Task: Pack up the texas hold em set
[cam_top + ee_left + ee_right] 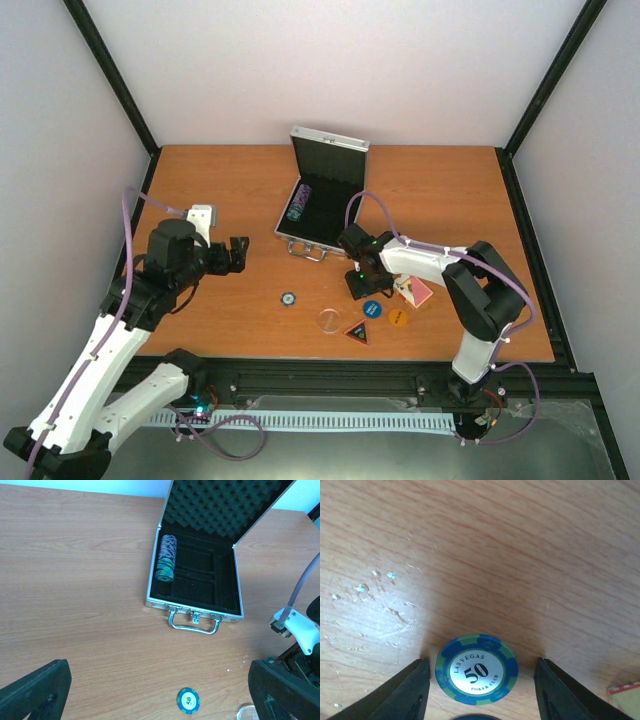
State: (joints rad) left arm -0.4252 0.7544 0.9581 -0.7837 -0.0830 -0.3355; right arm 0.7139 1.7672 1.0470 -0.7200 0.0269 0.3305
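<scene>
The silver case (322, 204) lies open at the table's back middle, with a stack of chips (299, 203) in its left slot. In the left wrist view the case (236, 580), its chips (166, 557) and its handle (194, 623) show clearly. My right gripper (480, 680) is open low over the table. A blue-green "50" chip (476, 669) lies flat between its fingers, nearer the left finger (405, 695), touched by neither. My left gripper (160, 695) is wide open and holds nothing. A second 50 chip (188, 700) lies on the table ahead of it.
In front of the right gripper (360, 285) lie a blue round button (372, 309), an orange round button (398, 317), a clear disc (329, 320) and a triangular button (359, 332). The red-backed card deck (415, 290) sits to its right. The loose chip (288, 298) lies left of them.
</scene>
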